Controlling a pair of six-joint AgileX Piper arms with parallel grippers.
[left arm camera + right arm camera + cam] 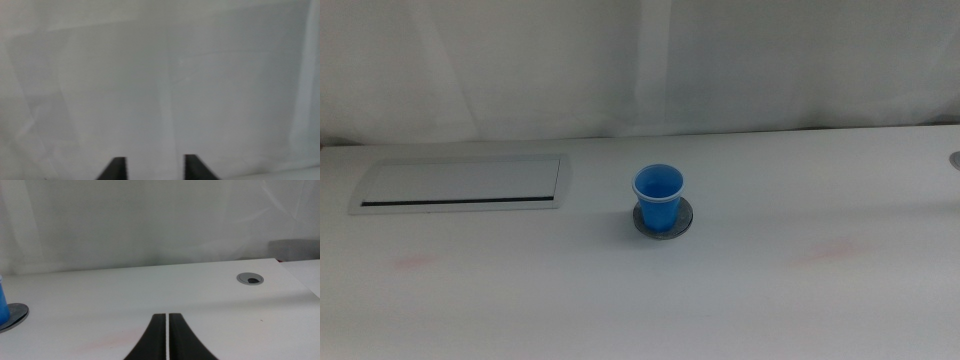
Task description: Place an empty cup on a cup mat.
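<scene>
The blue cup (658, 198) stands upright and empty on the dark grey cup mat (665, 225), near the middle of the table. Neither arm shows in the middle view. The right wrist view catches a sliver of the cup (2, 300) and part of the cup mat (15, 315) at the picture's edge, far from my right gripper (167, 316), which is shut with nothing in it, low over the table. My left gripper (152, 172) is open and holds nothing. It faces only a white backdrop.
A long flat white-grey panel (460, 185) with a dark slot lies at the back left. A round grey cable hole (249, 278) sits in the table near the right edge (955, 160). Faint pink smudges (415, 262) mark the tabletop.
</scene>
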